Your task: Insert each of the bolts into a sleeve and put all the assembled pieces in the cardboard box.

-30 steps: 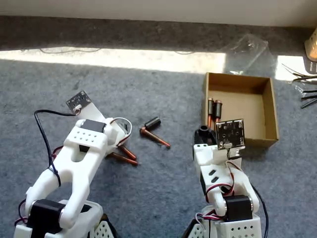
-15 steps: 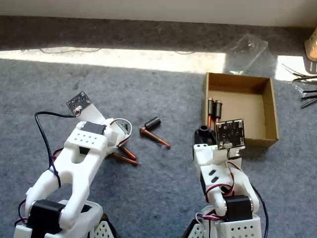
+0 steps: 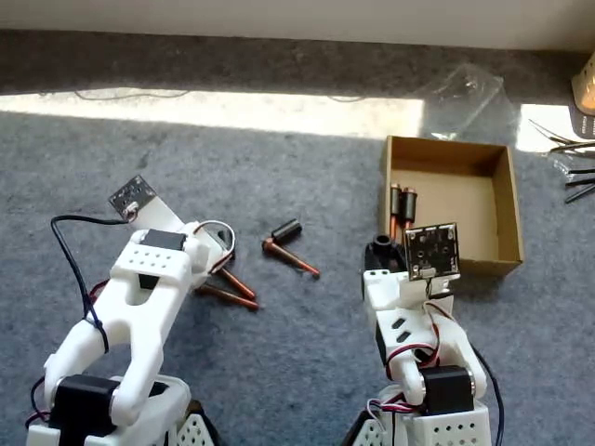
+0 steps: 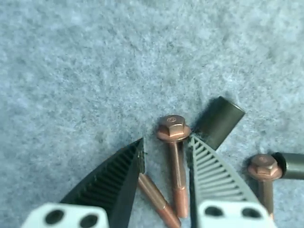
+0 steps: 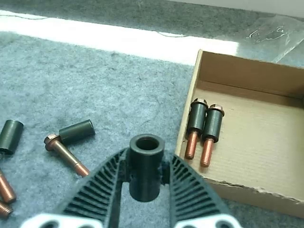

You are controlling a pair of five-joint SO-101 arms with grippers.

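1. The cardboard box [image 3: 465,200] sits open on the grey carpeted worktop [image 3: 307,167]; two assembled pieces [image 3: 394,206], each a bolt pushed through a dark sleeve, lie side by side inside it against the wall facing the left arm; the right wrist view shows them [image 5: 212,124] with their heads towards the box's far wall.
2. The right gripper [image 5: 146,156] hangs just outside that same wall of the box, near its corner closest to the arms' bases; its jaws are drawn in narrow on a black sleeve [image 5: 144,175], held upright with its open bore facing up; from above, the sleeve [image 3: 381,249] stands just beside the box.
3. The left gripper [image 4: 166,141] is low over the worktop, well apart from the box on its left-arm side; its jaws stand at a middling gap and hold nothing; they straddle a copper bolt [image 4: 176,166] lying flat, its hex head just past the fingertips.
4. A second bolt [image 4: 156,202] lies slanted under one finger; a loose sleeve [image 4: 219,121] lies on its side just beside the copper bolt's head.
5. Between the left gripper and the box lies a third bolt [image 3: 293,257], with another loose sleeve [image 3: 285,229] just beside its head; both are apart from the box.
6. A clear plastic bag [image 3: 465,85] lies beyond the box's far wall.
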